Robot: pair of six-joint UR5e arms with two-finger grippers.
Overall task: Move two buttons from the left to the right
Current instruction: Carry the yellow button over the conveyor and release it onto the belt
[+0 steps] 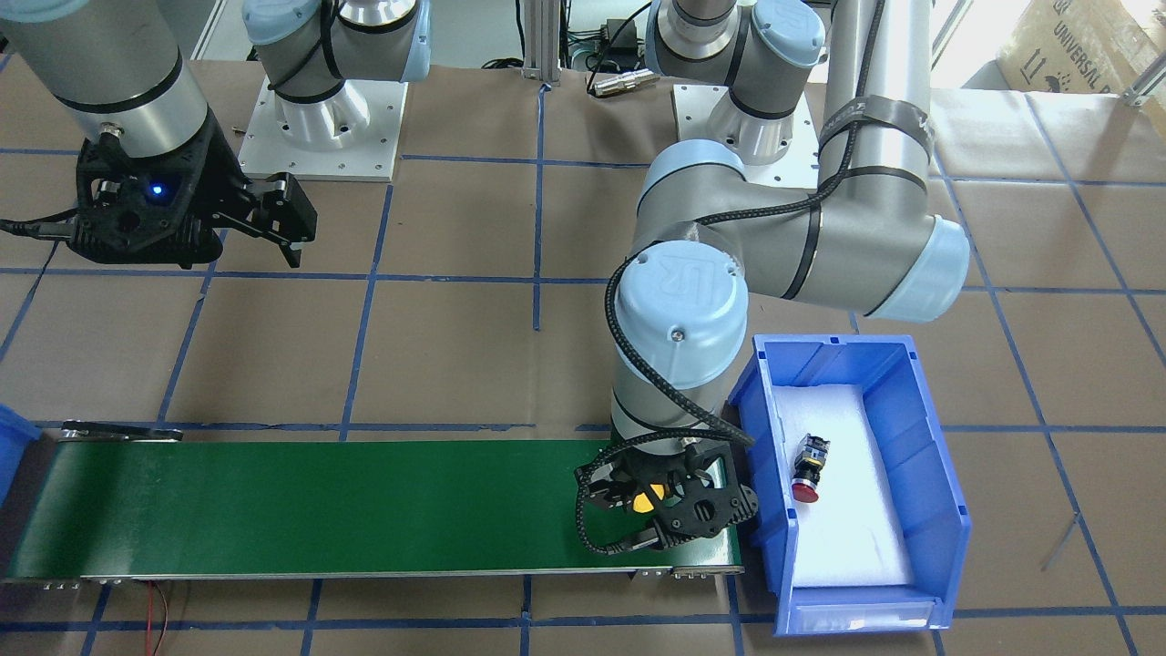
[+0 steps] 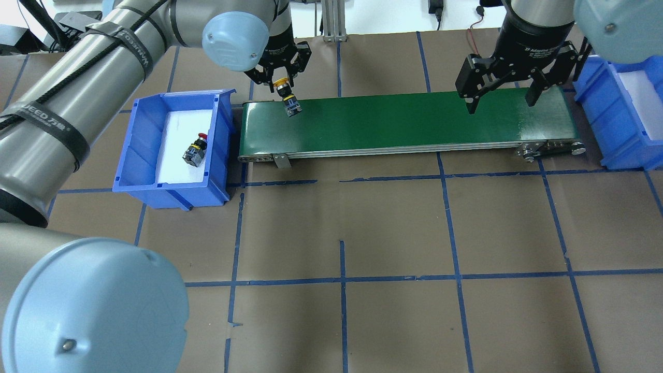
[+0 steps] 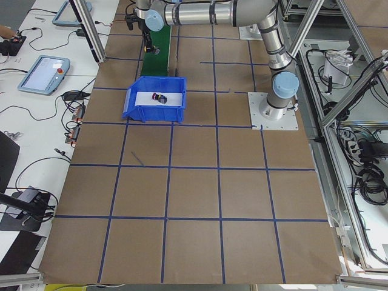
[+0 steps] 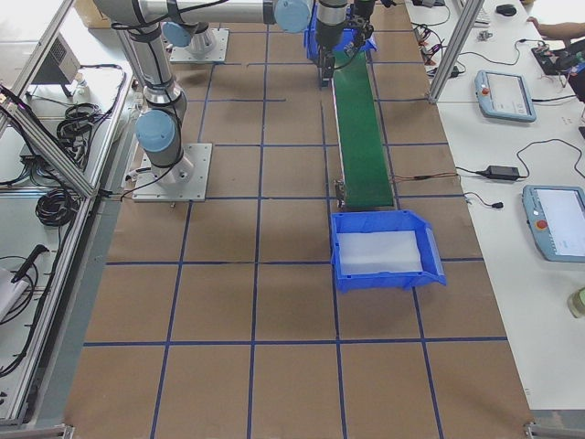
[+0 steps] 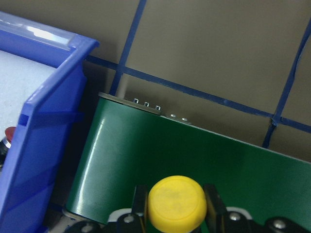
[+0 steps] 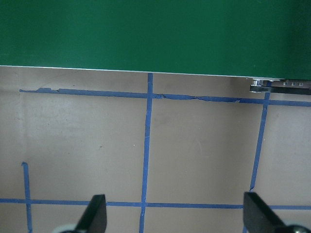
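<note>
Over the belt's (image 2: 414,116) nine-o'clock end, the left tool (image 2: 281,83) is gripping the yellow button (image 2: 291,105); it wants lowering close before releasing. The right tool (image 2: 501,103) is hanging open.

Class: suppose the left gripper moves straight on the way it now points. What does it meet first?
The left gripper points down, shut on the yellow button. Below it lies the green conveyor belt, so the button's hanging body would probably touch the belt first; the gap is hard to judge.
</note>
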